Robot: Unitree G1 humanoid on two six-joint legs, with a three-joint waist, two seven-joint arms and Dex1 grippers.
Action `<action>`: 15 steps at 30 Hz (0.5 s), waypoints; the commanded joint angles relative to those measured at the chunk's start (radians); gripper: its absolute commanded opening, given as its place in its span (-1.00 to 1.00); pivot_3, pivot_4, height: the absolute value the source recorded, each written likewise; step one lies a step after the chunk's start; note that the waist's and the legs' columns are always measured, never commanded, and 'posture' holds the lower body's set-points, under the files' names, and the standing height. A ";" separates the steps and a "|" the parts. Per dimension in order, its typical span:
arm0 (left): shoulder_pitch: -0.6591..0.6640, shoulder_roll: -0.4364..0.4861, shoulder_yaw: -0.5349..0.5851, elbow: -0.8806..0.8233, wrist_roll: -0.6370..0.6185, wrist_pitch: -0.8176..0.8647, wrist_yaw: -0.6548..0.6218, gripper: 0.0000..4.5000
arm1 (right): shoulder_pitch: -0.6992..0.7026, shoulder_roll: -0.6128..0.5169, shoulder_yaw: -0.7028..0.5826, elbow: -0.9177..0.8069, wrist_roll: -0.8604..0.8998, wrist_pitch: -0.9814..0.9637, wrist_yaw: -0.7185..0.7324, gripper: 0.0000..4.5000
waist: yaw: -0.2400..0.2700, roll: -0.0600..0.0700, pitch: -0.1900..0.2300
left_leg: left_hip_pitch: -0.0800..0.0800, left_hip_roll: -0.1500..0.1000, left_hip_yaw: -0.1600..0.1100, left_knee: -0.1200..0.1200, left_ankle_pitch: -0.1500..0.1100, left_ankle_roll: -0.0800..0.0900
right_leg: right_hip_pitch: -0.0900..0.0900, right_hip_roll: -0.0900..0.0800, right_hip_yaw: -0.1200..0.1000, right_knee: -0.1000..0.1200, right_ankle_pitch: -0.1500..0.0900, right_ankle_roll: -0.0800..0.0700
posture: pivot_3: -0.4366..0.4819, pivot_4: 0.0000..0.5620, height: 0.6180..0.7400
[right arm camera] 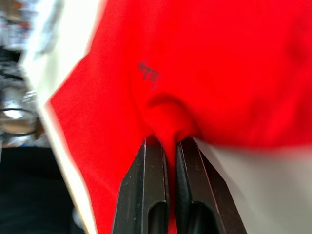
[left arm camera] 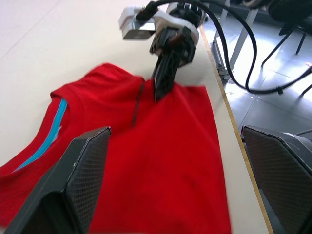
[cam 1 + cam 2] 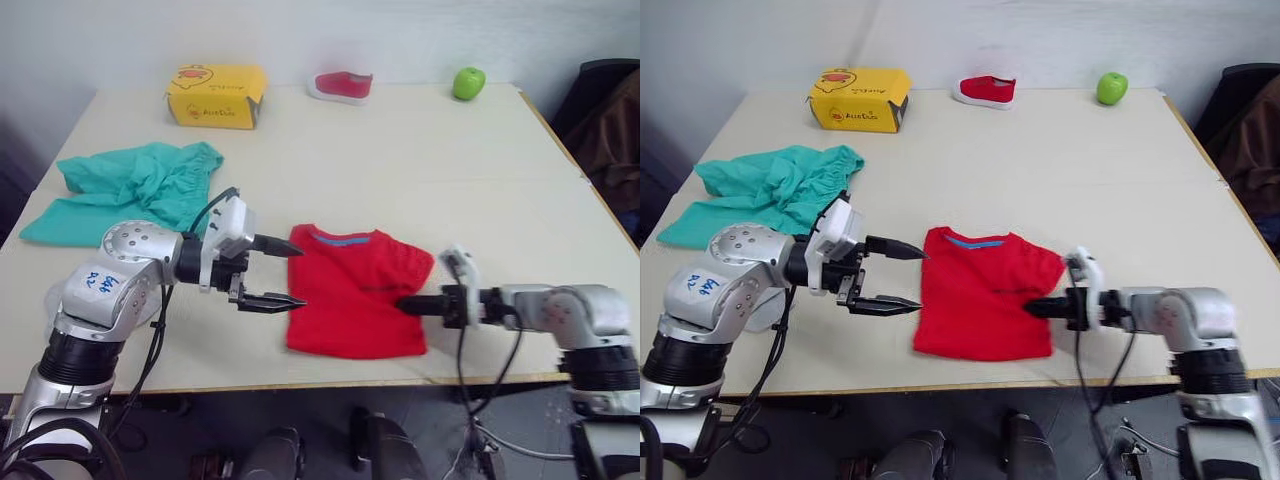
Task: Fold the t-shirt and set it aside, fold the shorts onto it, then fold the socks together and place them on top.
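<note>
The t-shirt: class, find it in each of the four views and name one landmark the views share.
Left eye view: t-shirt lies at the table's near edge, between the two claws.
Right eye view: same spot, slightly left of centre.
Left wrist view: it spreads across the foreground.
Right wrist view: red cloth pinched just beyond the fingertips.
Shared landmark: the right claw shut on its edge.

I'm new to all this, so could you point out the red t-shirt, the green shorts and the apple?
t-shirt (image 3: 350,300), left eye view, middle of the folded front.
shorts (image 3: 140,185), left eye view, middle of the crumpled fabric.
apple (image 3: 468,83), left eye view, centre of the fruit.
</note>
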 commanded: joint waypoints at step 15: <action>-0.046 -0.050 -0.037 0.011 0.005 -0.071 -0.016 1.00 | -0.255 -0.399 0.088 0.742 -0.417 -0.508 0.331 -0.99 | -0.030 0.005 0.003 | 0.003 0.002 0.004 -0.001 0.001 -0.003 | -0.001 0.002 0.002 0.000 0.000 0.000 | -0.05 -0.47 1.00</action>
